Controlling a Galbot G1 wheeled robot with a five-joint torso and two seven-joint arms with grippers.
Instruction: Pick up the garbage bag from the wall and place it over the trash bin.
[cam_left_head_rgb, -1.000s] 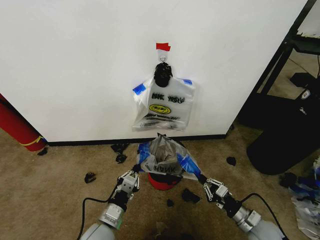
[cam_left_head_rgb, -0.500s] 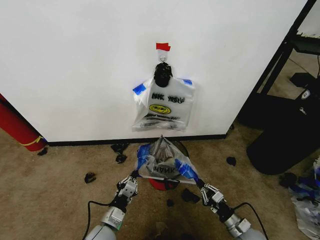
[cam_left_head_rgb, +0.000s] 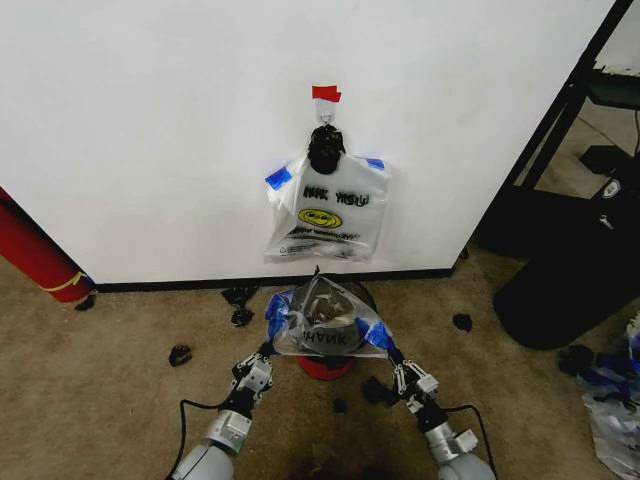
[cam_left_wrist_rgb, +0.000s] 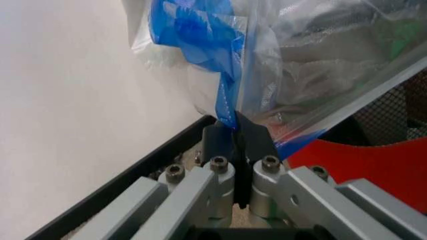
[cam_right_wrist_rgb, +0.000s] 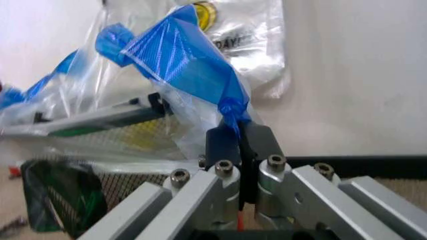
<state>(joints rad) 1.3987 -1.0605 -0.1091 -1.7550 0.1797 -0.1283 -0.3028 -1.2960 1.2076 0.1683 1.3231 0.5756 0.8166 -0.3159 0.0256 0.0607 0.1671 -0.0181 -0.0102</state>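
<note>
Garbage bag (cam_left_head_rgb: 322, 325), the thin see-through plastic one with blue-edged handles, sits draped over the small red trash bin (cam_left_head_rgb: 325, 366). Your left pincer (cam_left_head_rgb: 262, 355) at 8 o'clock and right pincer (cam_left_head_rgb: 400, 368) at 4 each pinch a handle; spread evenly, pull down past the rim.

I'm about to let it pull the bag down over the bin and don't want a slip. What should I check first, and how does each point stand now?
1. Left tool shut on a blue handle of the bag: ok.
2. Right tool shut on the other blue handle: ok.
3. Bag over the bin, mouth held apart between the tools: ok.
4. Bag mouth past the bin's rim all round: cannot tell, the far side is hidden.
5. Bundle of bags on the wall hook, apart from the held bag: ok.
</note>
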